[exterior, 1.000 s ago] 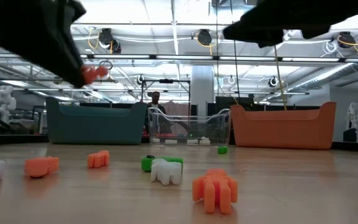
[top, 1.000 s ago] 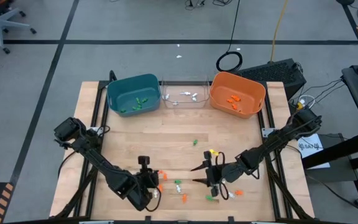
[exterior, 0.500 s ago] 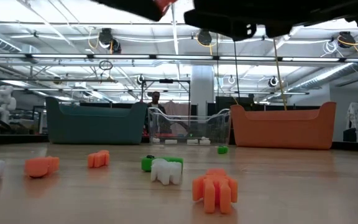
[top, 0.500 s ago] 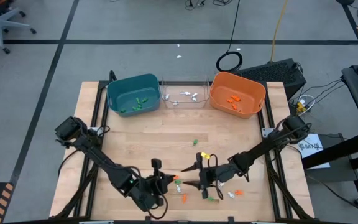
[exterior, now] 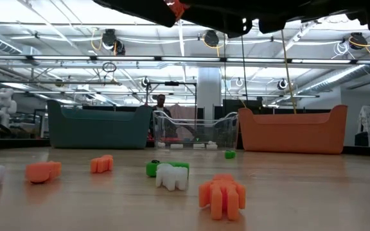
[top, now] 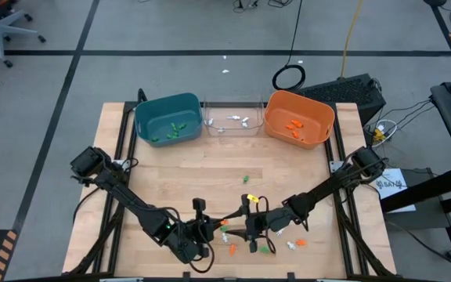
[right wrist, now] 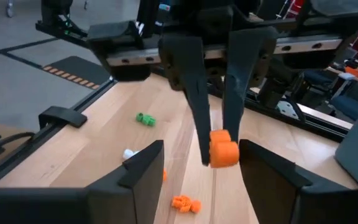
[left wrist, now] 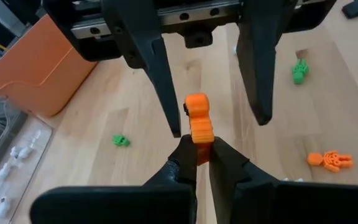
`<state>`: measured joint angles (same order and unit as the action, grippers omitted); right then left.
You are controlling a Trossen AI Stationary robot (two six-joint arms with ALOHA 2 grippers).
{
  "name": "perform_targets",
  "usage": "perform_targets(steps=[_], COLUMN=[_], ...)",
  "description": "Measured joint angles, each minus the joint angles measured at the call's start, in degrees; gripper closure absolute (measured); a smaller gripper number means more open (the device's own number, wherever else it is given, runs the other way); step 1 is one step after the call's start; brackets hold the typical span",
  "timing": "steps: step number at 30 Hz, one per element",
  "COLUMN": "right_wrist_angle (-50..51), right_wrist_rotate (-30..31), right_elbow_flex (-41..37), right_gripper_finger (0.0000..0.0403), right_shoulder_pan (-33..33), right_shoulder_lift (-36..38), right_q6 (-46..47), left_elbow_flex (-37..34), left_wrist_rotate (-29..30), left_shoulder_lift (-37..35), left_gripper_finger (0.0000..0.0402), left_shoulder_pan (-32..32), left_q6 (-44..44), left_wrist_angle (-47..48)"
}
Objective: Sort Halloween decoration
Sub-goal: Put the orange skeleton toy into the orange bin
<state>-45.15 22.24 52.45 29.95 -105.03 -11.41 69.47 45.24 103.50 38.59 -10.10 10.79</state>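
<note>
Bins at far edge partly filled; several trinkets (exterior: pixel 221 196) left on desk (top: pixel 210 180). Left gripper (left wrist: pixel 196 149) grasps an orange trinket (left wrist: pixel 198 121); right gripper (right wrist: pixel 197 168) spread wide around it.

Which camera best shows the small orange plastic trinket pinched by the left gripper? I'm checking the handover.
The left wrist view: the small orange plastic trinket sits between the left gripper fingers. The right wrist view also shows it, the low view a sliver, the high view a speck.

Crowded front, open middle

The two end effectors met nose to nose above the counter (top: pixel 171 180) front, the left end effector (top: pixel 214 228) clamping an orange trinket (left wrist: pixel 197 119) between the right end effector's (top: pixel 236 229) spread fingers. Loose trinkets (exterior: pixel 222 194) littered the wood beneath; the middle stretch toward the three bins (top: pixel 233 117) lay nearly bare.
</note>
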Motion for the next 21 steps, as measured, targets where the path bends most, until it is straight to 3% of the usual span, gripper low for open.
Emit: perform_targets(steps=[21], right_wrist_angle=[0.1], right_wrist_rotate=[-0.26], right_elbow_flex=[0.0], right_gripper_finger=[0.0383], right_shoulder_pan=[-1.13], right_shoulder_lift=[0.0], right_q6=[2.37], left_elbow_flex=[0.0], left_wrist_rotate=[-0.64], left_shoulder_lift=[0.0], left_gripper_finger=[0.0386], left_shoulder_pan=[0.07], left_q6=[-0.81], left_wrist_angle=[-0.22])
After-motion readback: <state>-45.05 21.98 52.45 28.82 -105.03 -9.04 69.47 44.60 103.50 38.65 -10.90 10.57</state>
